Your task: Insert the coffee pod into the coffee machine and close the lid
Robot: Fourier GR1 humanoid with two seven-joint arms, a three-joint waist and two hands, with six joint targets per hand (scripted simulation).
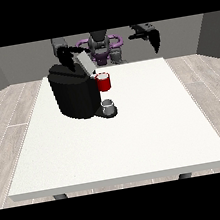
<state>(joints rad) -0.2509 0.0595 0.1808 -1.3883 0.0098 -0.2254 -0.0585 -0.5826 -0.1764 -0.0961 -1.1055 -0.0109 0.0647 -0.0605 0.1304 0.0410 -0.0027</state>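
The black coffee machine [74, 95] stands on the left half of the white table [150, 125]. Its grey lid [84, 63] is tilted up at the top. The hand at the view's left [66, 59] is over the machine's top, right beside the raised lid. A red thing at the machine [104, 82] sits at its front. Below it, a small grey thing [109, 105] rests on the machine's base. The hand at the view's right [153, 39] hangs raised above the table's far edge with fingers pointing down and nothing in them.
The robot's torso [100, 45] is behind the far table edge. Wooden floor [11, 113] surrounds the table. White tabletop stretches right of and in front of the machine.
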